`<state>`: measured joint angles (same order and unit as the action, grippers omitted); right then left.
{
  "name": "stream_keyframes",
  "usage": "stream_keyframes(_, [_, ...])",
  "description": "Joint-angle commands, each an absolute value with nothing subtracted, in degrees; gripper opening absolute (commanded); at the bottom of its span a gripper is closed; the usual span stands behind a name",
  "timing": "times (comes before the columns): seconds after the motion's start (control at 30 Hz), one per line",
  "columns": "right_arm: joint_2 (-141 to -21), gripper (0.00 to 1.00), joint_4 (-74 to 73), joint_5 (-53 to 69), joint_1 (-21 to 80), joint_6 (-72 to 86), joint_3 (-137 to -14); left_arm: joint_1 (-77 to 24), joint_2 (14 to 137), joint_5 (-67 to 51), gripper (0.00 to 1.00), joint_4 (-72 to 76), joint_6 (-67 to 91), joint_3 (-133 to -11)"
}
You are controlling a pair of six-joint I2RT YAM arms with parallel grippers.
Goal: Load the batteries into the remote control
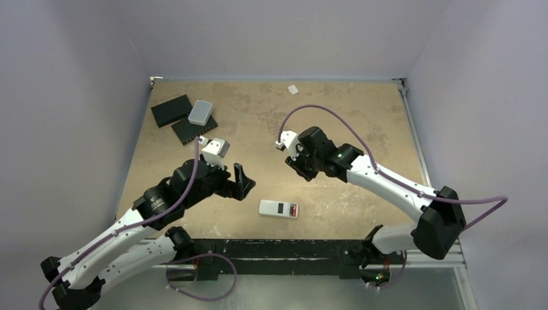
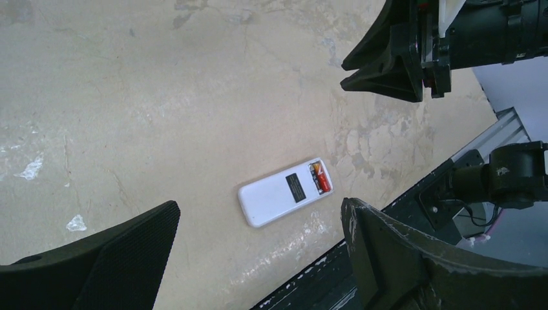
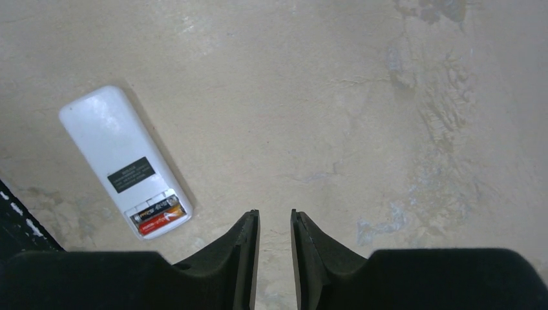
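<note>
Remote control (image 1: 278,208), back up, at the middle of the tabletop's near edge, batteries (image 3: 158,218) in its open compartment; left gripper (image 1: 244,183) beyond, jaws wide, empty; right gripper (image 3: 274,216), jaws narrowly apart, empty; grey box (image 1: 200,112) atop black slabs (image 1: 169,110), far left corner.

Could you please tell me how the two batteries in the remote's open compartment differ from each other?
Colour: the reddish-orange battery is bright, the dark battery is black with a gold end. Place: the dark battery lies nearer the label, the reddish-orange battery nearer the end of the remote control. Both lie side by side, crosswise, in the uncovered compartment and look alike in size.
</note>
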<state>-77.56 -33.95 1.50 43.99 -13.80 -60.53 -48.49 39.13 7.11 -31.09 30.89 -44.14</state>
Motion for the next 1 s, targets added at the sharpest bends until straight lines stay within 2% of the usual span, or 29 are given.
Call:
stream_keyframes(0.0, [-77.3, 0.33, -34.6, -2.9, 43.9, -13.7, -63.7, -48.4, 37.9, 9.3, 0.97, -30.5, 32.3, -44.4])
stream_keyframes(0.2, [-78.8, 0.38, -34.8, -4.8, 43.9, -11.2, -66.8, -48.4, 37.7, 9.5, 0.97, -30.8, 32.4, -44.3])
stream_keyframes(0.27, [-79.7, 0.44, -34.7, -6.5, 43.9, -10.4, -67.7, -48.4, 37.6, 9.4, 0.97, -30.7, 32.5, -44.3])
stream_keyframes(0.43, [-82.4, 0.66, -31.9, -14.1, 43.0, -6.9, -71.2, -48.4, 37.5, 9.5, 0.97, -31.2, 32.2, -45.0])
stream_keyframes(0.73, [-91.9, 0.73, -27.6, -15.9, 37.2, -0.8, -84.2, -48.4, 37.5, 12.7, 0.97, -35.3, 28.9, -49.4])
stream_keyframes(0.97, [-104.7, 0.80, -28.6, -15.2, 33.8, 5.1, -100.6, -48.4, 35.8, 11.4, 0.97, -33.1, 28.0, -46.9])
